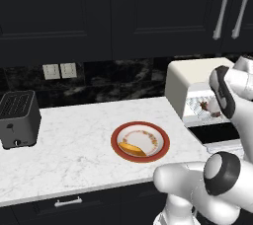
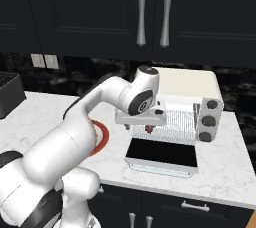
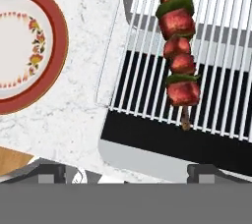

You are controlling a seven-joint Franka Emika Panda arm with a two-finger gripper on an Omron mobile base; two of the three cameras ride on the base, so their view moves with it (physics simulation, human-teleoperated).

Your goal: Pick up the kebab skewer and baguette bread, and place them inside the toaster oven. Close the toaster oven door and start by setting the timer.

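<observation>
White marble desk runs under black cabinets and a dark speckled backsplash, and I am bent over its right end. My jaws stand wide apart with nothing between them; the two dark fingertips rise far from each other at the bottom of the hand view.

Just beyond them lies the kebab skewer, a thin stick strung with red-brown meat chunks and a couple of green pieces, flat on the silver wire rack of the cream-white boxy toaster oven. From the right base view it sits toward the rack's left side, partly hidden by my wrist. The toaster oven door, a dark glass panel in a white frame, hangs folded down flat in front of the opening. Three grey knobs stack up on the oven's right face.

To the left of the oven, well apart from the skewer, the round red-rimmed plate with a flowered border carries the golden-orange baguette bread (lying near the plate's front-left edge). Far left on the desk stands a dark-grey slot toaster.
</observation>
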